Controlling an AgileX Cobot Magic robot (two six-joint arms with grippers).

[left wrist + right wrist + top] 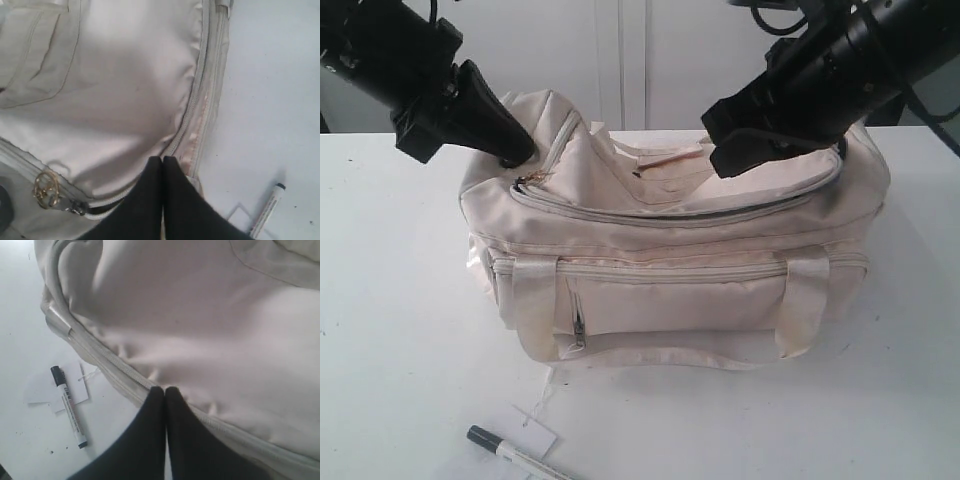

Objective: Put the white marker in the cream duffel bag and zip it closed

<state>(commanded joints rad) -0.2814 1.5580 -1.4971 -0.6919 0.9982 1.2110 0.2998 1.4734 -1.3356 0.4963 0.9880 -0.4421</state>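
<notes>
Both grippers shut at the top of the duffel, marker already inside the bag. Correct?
One error: the white marker is not inside. It lies on the white table in front of the cream duffel bag, by the paper hang tag, as the exterior view shows. The rest holds: the left gripper and the right gripper are shut at the bag's top.

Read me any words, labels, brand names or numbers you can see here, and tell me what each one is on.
Nothing here can be quoted as readable text.
white marker: dark print on the barrel near the cap, too blurred to read.
paper hang tag: no writing shows on the visible side.
cream duffel bag: no logo, label or number visible in any view.
</notes>
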